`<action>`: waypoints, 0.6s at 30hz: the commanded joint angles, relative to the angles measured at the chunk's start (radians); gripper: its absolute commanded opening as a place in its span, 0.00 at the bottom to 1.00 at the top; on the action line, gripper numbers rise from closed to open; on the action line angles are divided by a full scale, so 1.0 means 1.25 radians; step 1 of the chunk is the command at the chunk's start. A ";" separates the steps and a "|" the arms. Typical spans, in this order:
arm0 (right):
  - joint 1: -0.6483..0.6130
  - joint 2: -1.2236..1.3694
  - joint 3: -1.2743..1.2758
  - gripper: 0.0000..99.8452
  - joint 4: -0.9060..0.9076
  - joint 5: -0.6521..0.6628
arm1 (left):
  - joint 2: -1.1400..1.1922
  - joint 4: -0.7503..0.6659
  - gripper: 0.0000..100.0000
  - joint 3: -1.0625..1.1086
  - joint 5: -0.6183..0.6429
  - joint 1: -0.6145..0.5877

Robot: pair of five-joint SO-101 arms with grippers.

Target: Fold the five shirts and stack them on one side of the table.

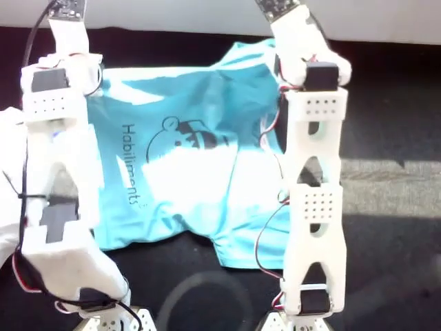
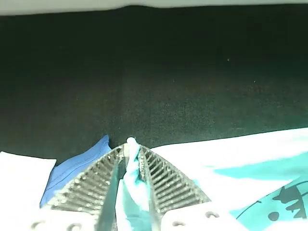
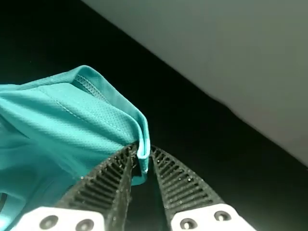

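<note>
**Teal shirt gripped at two far corners.**
The teal shirt (image 1: 172, 179) lies spread, print upward, on the dark table (image 1: 393, 103) between the two arms. The left gripper (image 2: 131, 145) is clamped on a bunched fold at the shirt's far left corner. The right gripper (image 3: 142, 153) is closed on the hemmed edge at the far right corner. A blue cloth (image 2: 72, 171) and a white cloth (image 2: 19, 178) lie just beside the left gripper. From above, both arms cover the shirt's side margins.
</note>
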 commanded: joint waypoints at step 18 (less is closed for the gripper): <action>0.021 0.161 -0.068 0.01 -0.019 -0.191 | 0.422 0.422 0.02 -0.605 -0.002 0.008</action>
